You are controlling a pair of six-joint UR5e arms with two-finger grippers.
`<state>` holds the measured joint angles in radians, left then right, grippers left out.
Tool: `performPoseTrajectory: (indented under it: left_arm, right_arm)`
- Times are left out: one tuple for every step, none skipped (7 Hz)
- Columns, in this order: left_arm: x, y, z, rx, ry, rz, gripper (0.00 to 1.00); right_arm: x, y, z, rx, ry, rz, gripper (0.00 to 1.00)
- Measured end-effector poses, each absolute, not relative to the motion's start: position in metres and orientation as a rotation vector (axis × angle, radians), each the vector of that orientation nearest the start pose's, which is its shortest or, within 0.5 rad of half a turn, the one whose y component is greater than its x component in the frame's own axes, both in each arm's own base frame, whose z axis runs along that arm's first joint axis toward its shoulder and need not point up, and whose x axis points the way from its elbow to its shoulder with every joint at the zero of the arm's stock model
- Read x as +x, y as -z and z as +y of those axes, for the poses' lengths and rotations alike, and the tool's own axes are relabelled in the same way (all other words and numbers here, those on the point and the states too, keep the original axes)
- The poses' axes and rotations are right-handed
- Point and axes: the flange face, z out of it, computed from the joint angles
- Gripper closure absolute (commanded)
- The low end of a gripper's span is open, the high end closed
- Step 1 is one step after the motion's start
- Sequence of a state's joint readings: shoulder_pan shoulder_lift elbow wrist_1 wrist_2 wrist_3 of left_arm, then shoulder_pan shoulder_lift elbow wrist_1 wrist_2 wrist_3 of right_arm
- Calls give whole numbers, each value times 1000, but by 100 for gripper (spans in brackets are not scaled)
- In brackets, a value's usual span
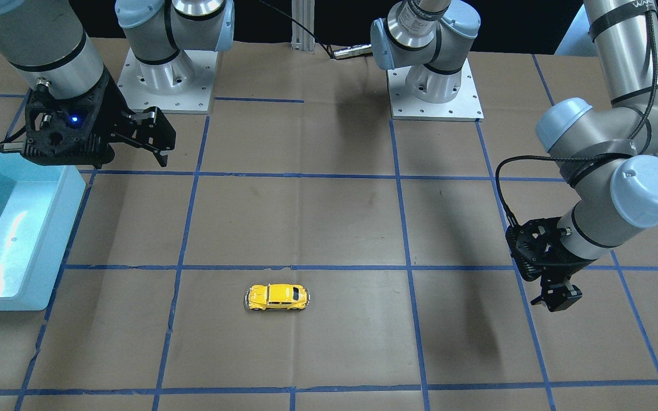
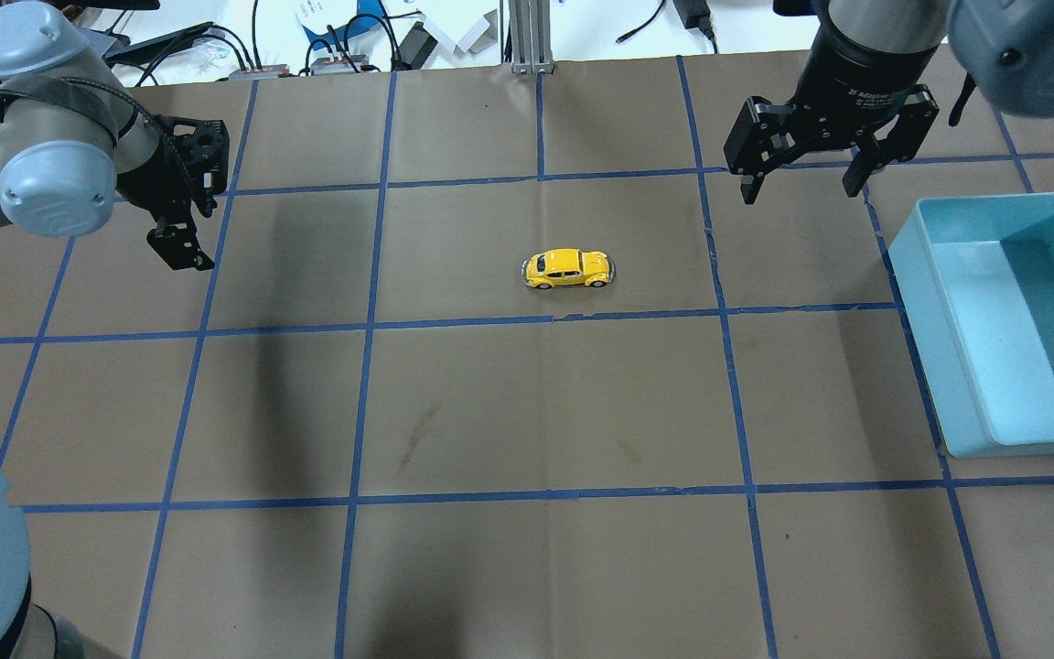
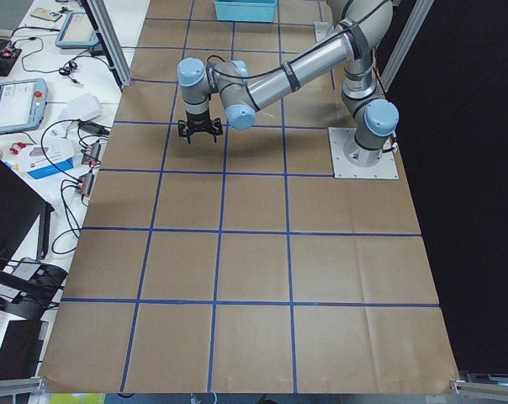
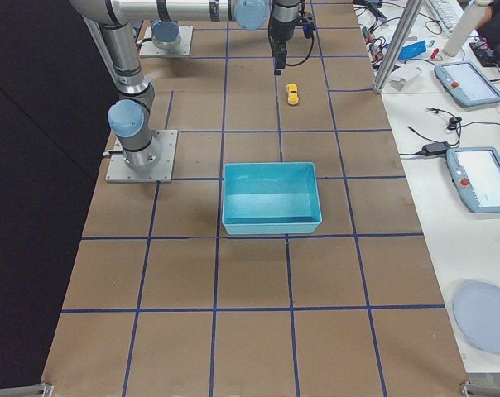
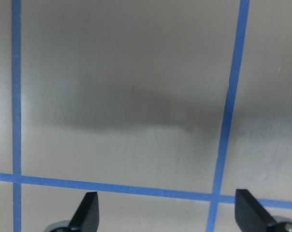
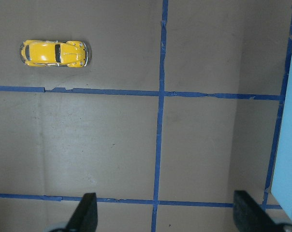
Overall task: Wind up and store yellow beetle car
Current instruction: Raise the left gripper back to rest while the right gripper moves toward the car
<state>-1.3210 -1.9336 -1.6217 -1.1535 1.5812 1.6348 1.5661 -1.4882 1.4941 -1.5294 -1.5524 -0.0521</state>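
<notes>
The yellow beetle car stands on its wheels on the brown paper table, mid-table on the far side, alone in its grid square. It also shows in the front view, the right side view and the right wrist view. My right gripper is open and empty, above the table to the car's right; its fingertips show wide apart. My left gripper is open and empty, far to the car's left, over bare paper. Neither touches the car.
A light blue bin sits at the table's right edge, close to my right gripper; it also shows in the front view and holds nothing I can see. Blue tape lines grid the paper. Cables and devices lie beyond the far edge.
</notes>
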Motion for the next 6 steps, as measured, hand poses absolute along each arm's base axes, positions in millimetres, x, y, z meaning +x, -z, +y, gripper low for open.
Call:
performPoseTrajectory:
  left_arm:
    - [-4, -326, -624, 1930, -23, 2479, 0]
    - [-36, -348, -622, 1832, -31, 2553, 0]
    - [-68, -370, -615, 1698, -26, 2632, 0]
    - [-96, -386, -605, 1573, -26, 2695, 0]
    - [-119, -398, -591, 1418, -52, 2769, 0]
    - [-139, -406, -578, 1234, -81, 2847, 0]
  right_arm:
    - [133, -479, -523, -73, -73, 3120, 0]
    - [132, -479, -523, -72, -73, 3120, 0]
    - [132, -479, -523, -71, -74, 3120, 0]
    - [132, -479, -523, -71, -74, 3120, 0]
    - [132, -479, -523, -72, -74, 3120, 0]
    - [132, -479, -523, -72, -74, 3121, 0]
